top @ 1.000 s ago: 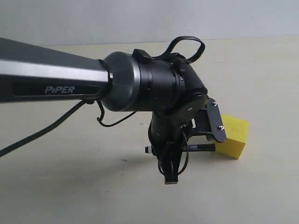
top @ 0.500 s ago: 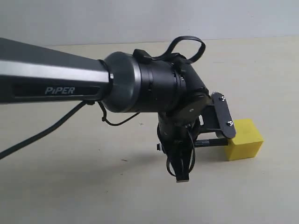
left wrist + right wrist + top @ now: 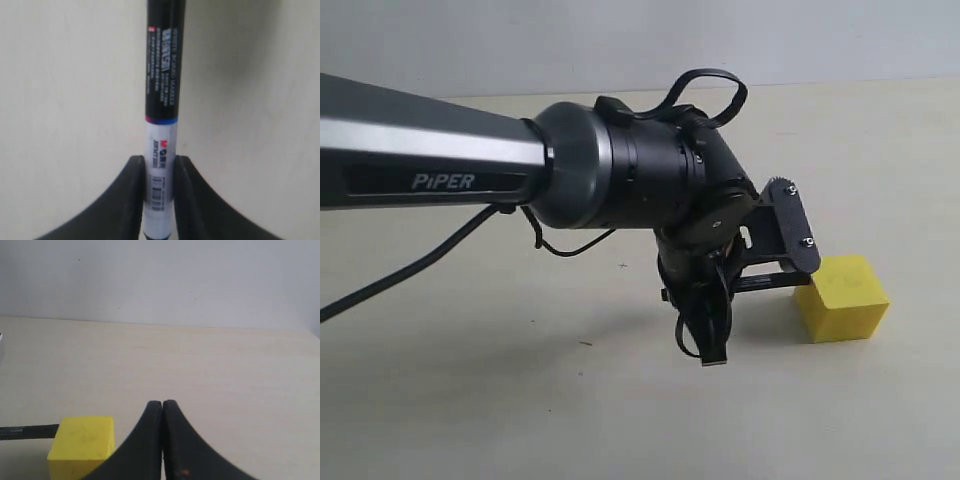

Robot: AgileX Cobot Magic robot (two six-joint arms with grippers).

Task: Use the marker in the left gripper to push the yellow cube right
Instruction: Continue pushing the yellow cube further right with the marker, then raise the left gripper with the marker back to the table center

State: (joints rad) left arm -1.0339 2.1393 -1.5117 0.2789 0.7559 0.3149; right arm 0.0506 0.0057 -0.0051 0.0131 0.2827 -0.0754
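The table (image 3: pixel 470 400) is bare and pale, and its far edge meets a grey wall (image 3: pixel 620 40). The yellow cube (image 3: pixel 842 298) stands flat on the table at the right of the exterior view. To its right and in front of it there is only free table surface up to the border of the picture. In the right wrist view also, much open table lies beyond the yellow cube (image 3: pixel 82 442) up to the wall.

The left arm (image 3: pixel 430 150) comes in from the left side, nearly level, and its wrist bends down toward the table (a black cable (image 3: pixel 705 90) loops above the wrist). The left gripper (image 3: pixel 160 165) is narrow and clamps the white part of the marker (image 3: pixel 161 100) between its two fingers.

In the exterior view the marker (image 3: pixel 765 283) lies almost level, with its long axis going left to right. Its right end points at the left face of the cube and seems to touch it. The right wrist view shows the same: the dark end of the marker (image 3: pixel 27 431) meets the side of the cube.

The right gripper (image 3: pixel 162 407) has its fingers pressed together with nothing between them, near the cube but apart from it.
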